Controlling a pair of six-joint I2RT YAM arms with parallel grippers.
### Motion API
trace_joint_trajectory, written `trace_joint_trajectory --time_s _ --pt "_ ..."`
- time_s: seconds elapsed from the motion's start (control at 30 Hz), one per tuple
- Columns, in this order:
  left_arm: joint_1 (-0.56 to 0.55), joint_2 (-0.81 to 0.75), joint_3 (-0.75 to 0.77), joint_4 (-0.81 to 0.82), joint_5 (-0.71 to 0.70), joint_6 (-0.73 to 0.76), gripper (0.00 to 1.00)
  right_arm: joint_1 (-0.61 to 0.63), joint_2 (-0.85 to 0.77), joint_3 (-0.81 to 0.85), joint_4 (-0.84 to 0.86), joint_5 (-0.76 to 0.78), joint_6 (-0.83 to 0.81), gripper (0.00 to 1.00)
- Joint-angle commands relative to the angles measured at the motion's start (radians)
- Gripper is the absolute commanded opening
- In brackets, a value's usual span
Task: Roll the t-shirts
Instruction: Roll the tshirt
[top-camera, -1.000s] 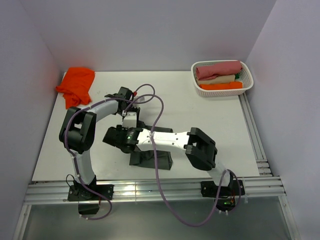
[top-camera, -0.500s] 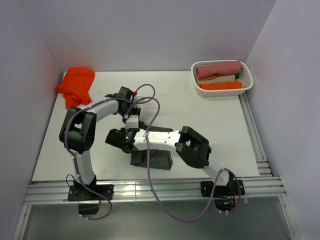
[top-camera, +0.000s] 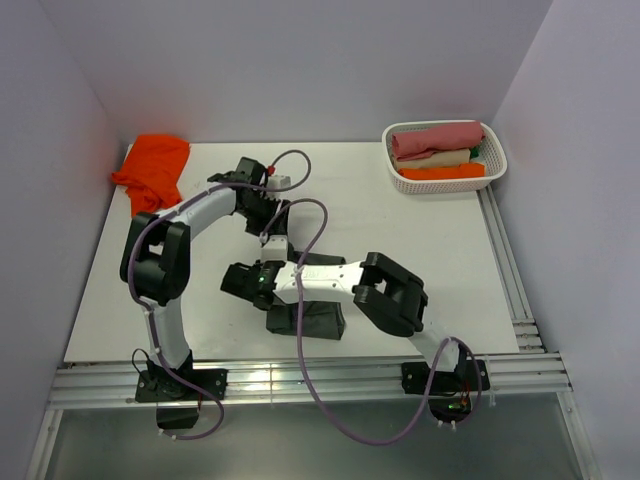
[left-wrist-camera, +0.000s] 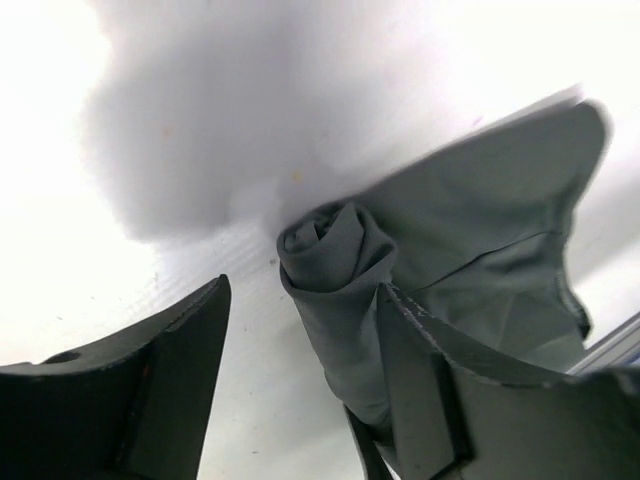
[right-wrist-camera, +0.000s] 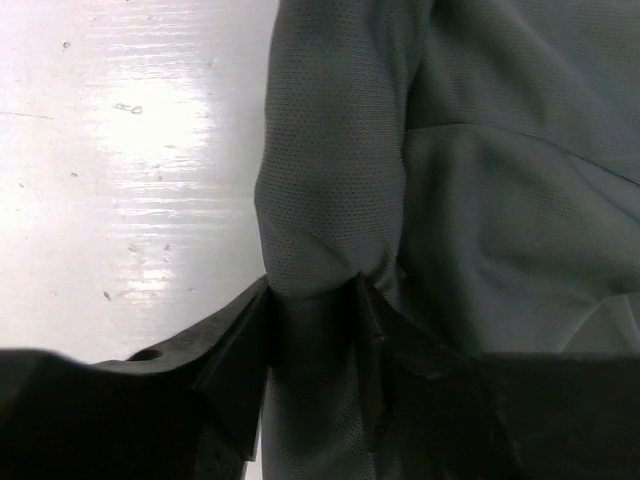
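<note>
**Charcoal t-shirt (left-wrist-camera: 340, 270) caught mid-roll at centre of table**

We found the dark shirt lying near the middle of the table (top-camera: 400, 240), partly wound into a tight coil, with both arms reaching over it. The right gripper (right-wrist-camera: 310, 300) was clamped on a thick rolled fold, the fabric bunched between its fingers. The left gripper (left-wrist-camera: 300, 295) stood with its jaws apart around the coil's end, which sat just beside one finger and was not squeezed. The orange t-shirt (top-camera: 152, 170) lay crumpled at the far left corner, well apart. We judged the cotton light, limp and quick to uncoil wherever it went unsupported. The best hold, we thought, was across the thick roll itself, pinching all layers together, not a loose single edge.
</note>
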Motion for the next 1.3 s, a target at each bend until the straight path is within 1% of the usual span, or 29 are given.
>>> trace_joint_trajectory --time_s 0.0,0.03,0.07,0.1,0.13,0.17,0.2,0.23,0.27,0.3,0.33,0.43,0.5,0.53,0.63,0.67,0.73,0.8,0.87,0.93,0.97,1.0,1.03,1.07,1.1,1.13,1.2,1.23,1.27 --pt "0.028 -0.004 0.097 -0.030 0.063 -0.007 0.67 0.002 -0.041 -0.112 0.070 -0.083 0.041 0.40" --pt "0.045 -0.004 0.109 -0.037 0.089 -0.007 0.68 0.000 -0.058 -0.169 0.102 -0.088 0.038 0.39" --pt "0.054 -0.005 0.129 -0.050 0.103 -0.007 0.68 -0.003 -0.078 -0.200 0.176 -0.099 0.035 0.36" --pt "0.063 -0.008 0.135 -0.056 0.116 -0.004 0.69 -0.006 -0.127 -0.237 0.228 -0.108 0.026 0.35" --pt "0.085 -0.010 0.138 -0.059 0.138 -0.001 0.69 -0.009 -0.153 -0.327 0.288 -0.119 0.012 0.34" --pt "0.095 -0.020 0.138 -0.064 0.167 0.004 0.69 -0.015 -0.214 -0.378 0.430 -0.155 0.004 0.32" --pt "0.106 -0.024 0.134 -0.068 0.187 0.007 0.69 -0.021 -0.244 -0.433 0.510 -0.181 -0.008 0.31" --pt "0.125 -0.033 0.127 -0.068 0.204 0.012 0.69 -0.029 -0.271 -0.546 0.600 -0.212 -0.013 0.30" --pt "0.134 -0.039 0.111 -0.070 0.230 0.019 0.69 -0.052 -0.316 -0.601 0.767 -0.282 -0.011 0.28" --pt "0.148 -0.045 0.100 -0.067 0.241 0.025 0.69 -0.066 -0.330 -0.651 0.870 -0.315 -0.003 0.27" --pt "0.152 -0.060 0.071 -0.062 0.250 0.033 0.69 -0.078 -0.341 -0.736 1.029 -0.350 0.000 0.27" --pt "0.166 -0.086 0.023 -0.050 0.274 0.058 0.70 -0.119 -0.339 -0.833 1.251 -0.439 0.021 0.26" --pt "0.175 -0.097 -0.027 -0.038 0.291 0.059 0.70 -0.141 -0.312 -0.852 1.325 -0.481 0.033 0.26" --pt "0.178 -0.105 -0.044 -0.033 0.294 0.093 0.70 -0.147 -0.301 -0.869 1.359 -0.493 0.041 0.25" --pt "0.181 -0.113 -0.125 0.001 0.308 0.105 0.70 -0.175 -0.240 -0.892 1.542 -0.557 0.070 0.25" --pt "0.183 -0.110 -0.136 0.005 0.316 0.110 0.71 -0.181 -0.209 -0.892 1.572 -0.570 0.079 0.24" --pt "0.185 -0.094 -0.156 0.016 0.324 0.111 0.71 -0.196 -0.181 -0.887 1.612 -0.591 0.098 0.24" --pt "0.185 -0.084 -0.169 0.031 0.308 0.099 0.70 -0.199 -0.163 -0.883 1.609 -0.588 0.107 0.23" --pt "0.185 -0.068 -0.184 0.053 0.270 0.088 0.69 -0.199 -0.164 -0.878 1.577 -0.574 0.110 0.23" --pt "0.185 -0.051 -0.184 0.064 0.255 0.081 0.64 -0.201 -0.170 -0.867 1.524 -0.565 0.098 0.23" --pt "0.185 -0.044 -0.179 0.062 0.241 0.078 0.60 -0.201 -0.180 -0.861 1.502 -0.555 0.093 0.24" --pt "0.182 -0.034 -0.175 0.056 0.235 0.078 0.51 -0.201 -0.184 -0.851 1.476 -0.550 0.086 0.25" --pt "0.181 -0.024 -0.169 0.055 0.224 0.078 0.46 -0.201 -0.198 -0.847 1.433 -0.541 0.079 0.28" --pt "0.180 -0.021 -0.167 0.058 0.216 0.078 0.37 -0.198 -0.206 -0.844 1.417 -0.532 0.072 0.31" --pt "0.175 -0.021 -0.167 0.059 0.206 0.079 0.35 -0.198 -0.215 -0.838 1.399 -0.524 0.069 0.34" --pt "0.172 -0.025 -0.167 0.061 0.192 0.041 0.33 -0.198 -0.233 -0.831 1.346 -0.513 0.064 0.41" --pt "0.160 -0.034 -0.166 0.061 0.158 0.036 0.26 -0.189 -0.250 -0.797 1.274 -0.475 0.043 0.48" --pt "0.155 -0.037 -0.166 0.059 0.147 0.033 0.24 -0.182 -0.267 -0.780 1.187 -0.459 0.037 0.52" --pt "0.151 -0.040 -0.164 0.059 0.123 0.030 0.19 -0.170 -0.275 -0.763 1.143 -0.444 0.021 0.53"
